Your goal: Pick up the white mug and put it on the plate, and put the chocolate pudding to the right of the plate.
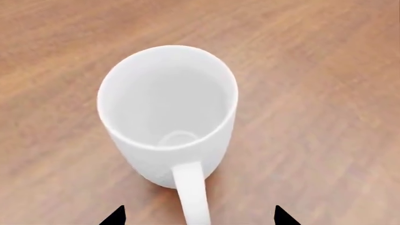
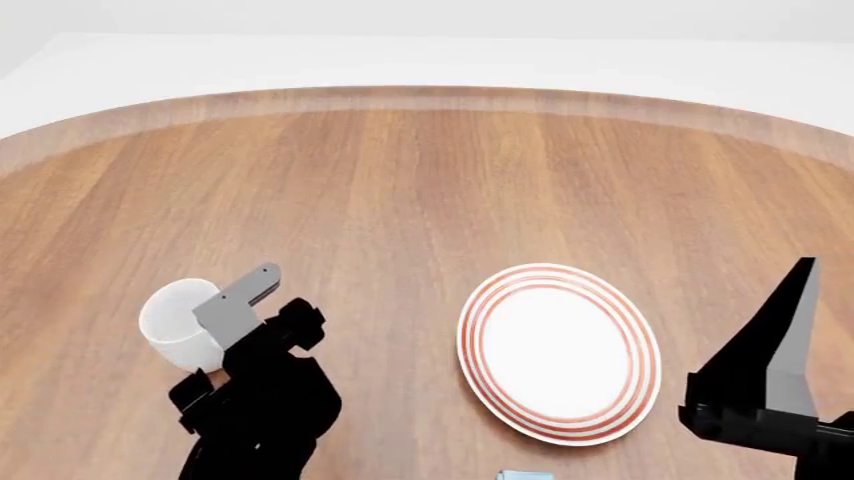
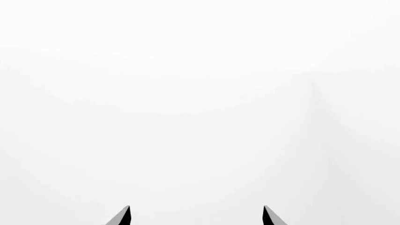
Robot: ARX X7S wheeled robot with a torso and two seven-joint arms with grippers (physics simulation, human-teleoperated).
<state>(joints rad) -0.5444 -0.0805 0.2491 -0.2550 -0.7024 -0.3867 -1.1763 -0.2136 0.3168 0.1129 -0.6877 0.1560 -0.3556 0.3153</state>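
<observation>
Plain white mug (image 1: 167, 112), red-ringed white plate (image 2: 558, 352) (brown woodgrain table (image 2: 400, 180))

one glossy white ceramic mug (image 2: 180, 322); one round white plate with red rings (image 2: 558, 352); one wooden table (image 2: 427, 180); two dark grippers

bare wooden table (image 2: 400, 180) between white mug (image 2: 180, 322) and plate (image 2: 558, 352), left gripper (image 1: 198, 216) straddling the handle, seemingly clear either side

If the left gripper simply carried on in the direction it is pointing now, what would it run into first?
Most likely the white mug. In the left wrist view its handle runs between the open left gripper fingers, so the handle comes first, then the mug's body. How far off it is cannot be judged.
</observation>
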